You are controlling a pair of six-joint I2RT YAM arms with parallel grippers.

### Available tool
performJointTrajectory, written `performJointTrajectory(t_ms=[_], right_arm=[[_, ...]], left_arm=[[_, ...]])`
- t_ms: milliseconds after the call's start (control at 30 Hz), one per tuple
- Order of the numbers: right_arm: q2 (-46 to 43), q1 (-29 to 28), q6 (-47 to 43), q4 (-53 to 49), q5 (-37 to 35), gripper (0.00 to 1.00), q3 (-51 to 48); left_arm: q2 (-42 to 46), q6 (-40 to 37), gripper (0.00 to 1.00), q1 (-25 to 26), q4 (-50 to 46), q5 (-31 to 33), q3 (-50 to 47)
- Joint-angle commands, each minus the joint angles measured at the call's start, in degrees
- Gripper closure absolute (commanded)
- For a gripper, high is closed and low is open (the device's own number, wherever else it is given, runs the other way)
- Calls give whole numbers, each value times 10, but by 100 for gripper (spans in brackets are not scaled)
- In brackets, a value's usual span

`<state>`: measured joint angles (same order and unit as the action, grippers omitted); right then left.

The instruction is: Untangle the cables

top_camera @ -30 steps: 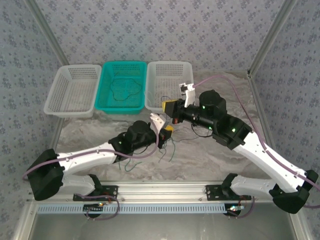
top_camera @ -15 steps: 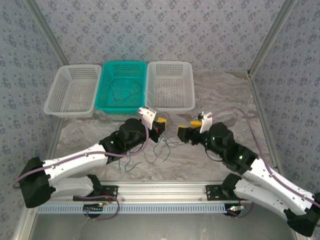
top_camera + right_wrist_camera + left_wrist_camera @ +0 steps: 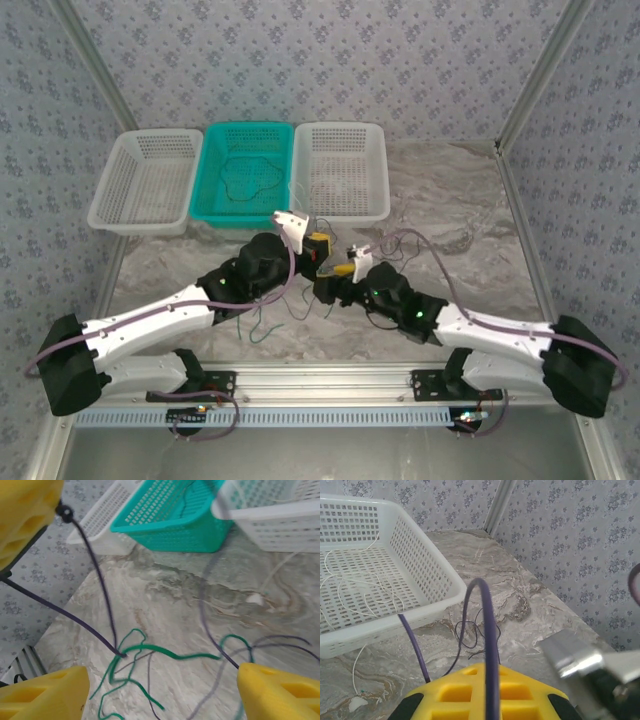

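The cables lie in a loose tangle (image 3: 298, 303) on the marble table between the two arms. My left gripper (image 3: 320, 247) hangs above the tangle, its yellow fingers (image 3: 485, 685) shut on a dark purple cable (image 3: 491, 630) that arches over them and trails down to the table. Well above the table, my right gripper (image 3: 333, 283) is open. Its yellow fingertips (image 3: 45, 695) flank curly green cables (image 3: 160, 652) and thin dark strands without touching them. The held purple cable (image 3: 95, 570) drops into the green tangle.
Three baskets stand at the back: a white one (image 3: 147, 180), a teal one (image 3: 213, 170) with a dark cable inside, and a white one (image 3: 427, 570) with a thin white wire inside. A loose dark loop (image 3: 470, 630) lies near the right basket.
My right arm came almost straight down above the table centre, and its gripper opened. The left gripper shifted slightly back, still shut on the purple cable.
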<state>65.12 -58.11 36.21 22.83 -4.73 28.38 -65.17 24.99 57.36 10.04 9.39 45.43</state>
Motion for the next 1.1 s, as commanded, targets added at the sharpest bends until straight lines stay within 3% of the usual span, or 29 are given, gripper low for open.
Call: performJointTrajectory(t_ms=[0,133,233,333,600,767,1067], right_arm=[[48,-17,4,58,-13,22,41],[99,-42,29,34,-108,28,50],[125,-42,37,27,-158,59,43],[123,-23,85,-57,-211,100,41],[108,35,152,-205,-225,100,4],[76,80,186,-180,-202,100,-57],[11,103,173,-212,-200,100,-67]], left_arm=[[6,12,100,-3,-7,19,24],[14,19,100,-4,-11,35,24],[16,20,100,-6,-15,38,26],[28,16,100,-10,-36,43,28],[138,-14,100,-82,-126,58,29],[188,-41,100,-137,-181,36,60],[132,-118,100,-242,-189,-36,209]])
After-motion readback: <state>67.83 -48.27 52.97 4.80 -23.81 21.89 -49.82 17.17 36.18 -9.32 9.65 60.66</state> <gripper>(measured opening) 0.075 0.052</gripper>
